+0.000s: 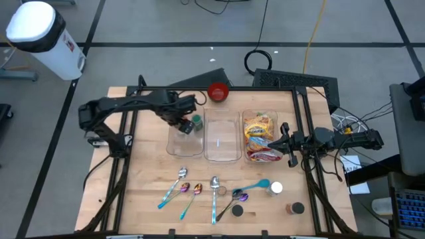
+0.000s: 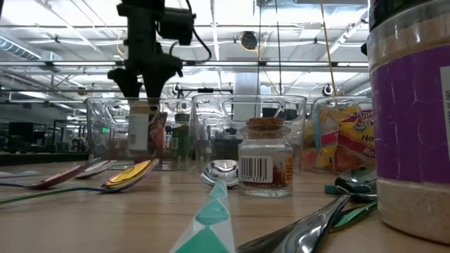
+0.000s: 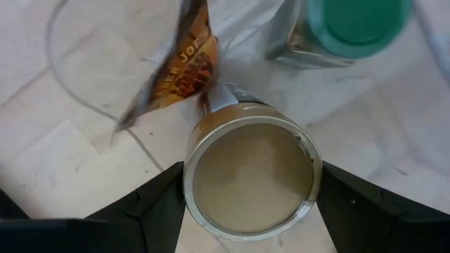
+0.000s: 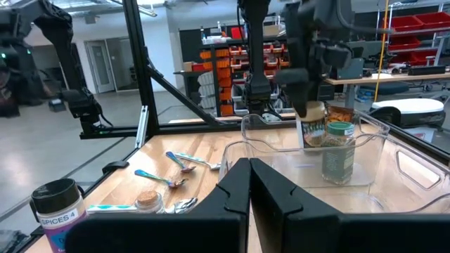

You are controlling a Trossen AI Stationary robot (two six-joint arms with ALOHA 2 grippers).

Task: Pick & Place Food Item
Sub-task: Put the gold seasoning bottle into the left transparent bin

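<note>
**Left gripper lowering jar into left bin**

Left gripper (image 3: 249,211) clamped a tan-lidded spice jar (image 3: 252,177) from both sides, inside the left clear bin (image 1: 184,138) by the table's far edge, beside a green-lidded jar (image 1: 196,123). Best to settle the jar upright, clear of its neighbour, then release. Right gripper (image 4: 247,184) waited shut near the right bin (image 1: 260,137).

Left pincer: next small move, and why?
Probably lower, then open. The left pincer is shut on the tan-lidded jar inside the left clear bin, beside the green-lidded jar. The right pincer waits shut.
</note>
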